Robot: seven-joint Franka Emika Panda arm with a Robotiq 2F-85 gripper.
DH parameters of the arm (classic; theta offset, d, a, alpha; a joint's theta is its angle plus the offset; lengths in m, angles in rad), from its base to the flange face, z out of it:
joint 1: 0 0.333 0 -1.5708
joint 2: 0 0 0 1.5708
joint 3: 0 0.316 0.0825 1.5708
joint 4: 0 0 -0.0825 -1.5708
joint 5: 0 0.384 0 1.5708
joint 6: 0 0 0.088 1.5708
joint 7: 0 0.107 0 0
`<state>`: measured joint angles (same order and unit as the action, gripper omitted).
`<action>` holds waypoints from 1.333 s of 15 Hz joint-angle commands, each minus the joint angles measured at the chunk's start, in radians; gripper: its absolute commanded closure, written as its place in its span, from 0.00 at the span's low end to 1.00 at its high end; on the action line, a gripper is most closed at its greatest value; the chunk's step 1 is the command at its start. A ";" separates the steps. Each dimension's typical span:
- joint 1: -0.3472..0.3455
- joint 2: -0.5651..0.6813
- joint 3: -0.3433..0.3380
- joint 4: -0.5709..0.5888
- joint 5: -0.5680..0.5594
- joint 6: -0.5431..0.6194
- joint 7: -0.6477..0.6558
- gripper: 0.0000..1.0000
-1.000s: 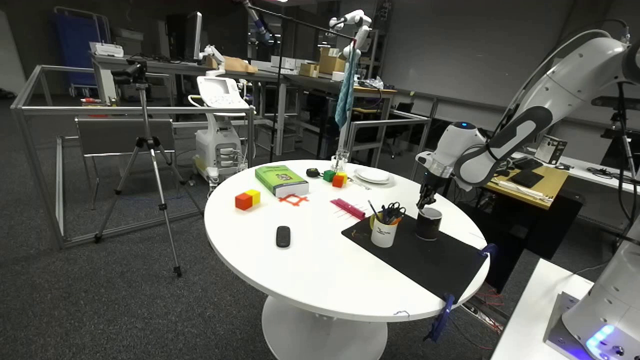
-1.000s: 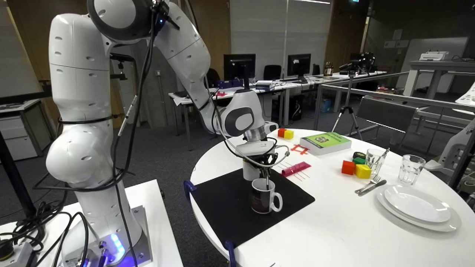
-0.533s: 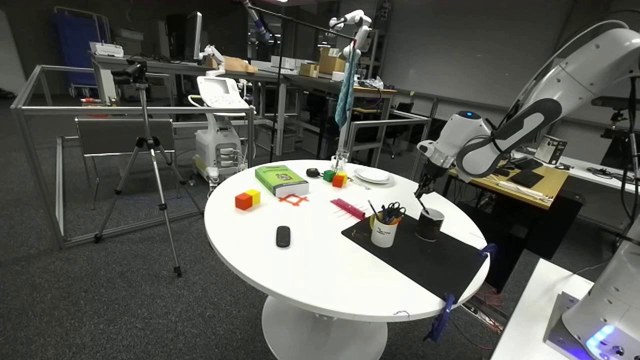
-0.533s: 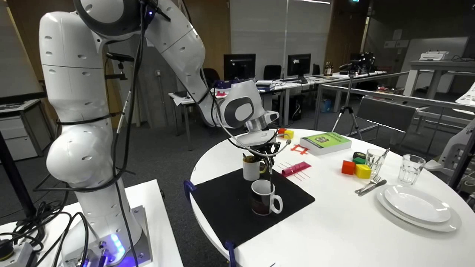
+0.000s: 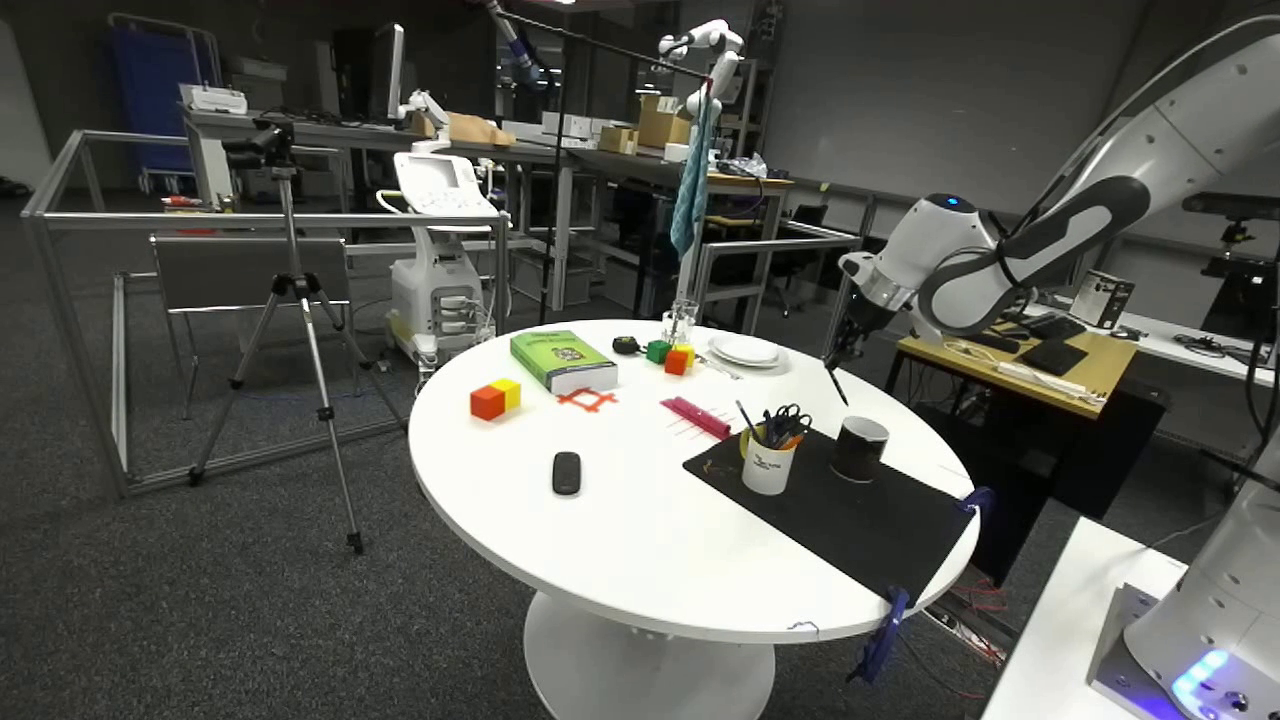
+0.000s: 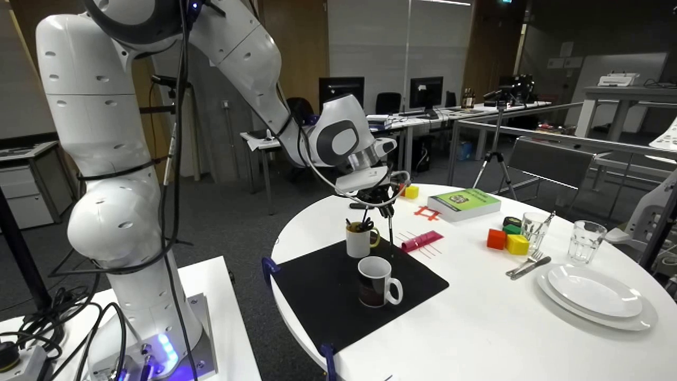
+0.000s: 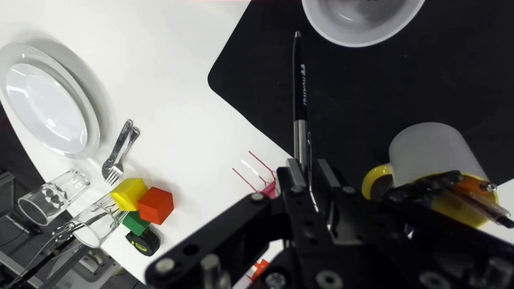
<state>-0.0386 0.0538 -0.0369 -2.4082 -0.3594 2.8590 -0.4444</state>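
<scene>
My gripper (image 7: 312,172) is shut on a black and silver pen (image 7: 299,88), which sticks out past the fingertips. The pen (image 5: 837,386) hangs tip down, slightly tilted, in the air in both exterior views (image 6: 391,235). A dark mug with a white inside (image 6: 372,286) stands upright on a black mat (image 6: 317,286); the pen is outside it, above and beside its rim. The mug (image 5: 858,452) looks empty in the exterior views. A white mug with a yellow handle (image 5: 768,470), holding scissors and pens, stands beside it on the mat.
White plates (image 6: 595,291), a fork and knife (image 6: 528,265), glasses (image 6: 586,241), coloured cubes (image 6: 496,239), a green book (image 5: 562,360), a pink tube (image 6: 422,241) and a black remote (image 5: 566,473) lie on the round white table. Blue clamps (image 5: 880,640) hold the mat at the table edge.
My gripper has risen and moved away from the dark mug, drawing the pen up out of it. The pen was inside the mug a second ago. The mugs stay in place.
</scene>
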 commanded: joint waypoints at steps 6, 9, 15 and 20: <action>0.022 -0.072 0.038 -0.001 0.180 0.015 0.017 0.97; 0.040 -0.068 0.061 0.007 0.286 0.038 0.003 0.97; 0.083 -0.041 0.115 0.033 0.425 0.133 -0.025 0.97; 0.119 -0.004 0.180 0.022 0.560 0.239 -0.117 0.97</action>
<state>0.0669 0.0257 0.1144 -2.3854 0.1229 3.0274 -0.4859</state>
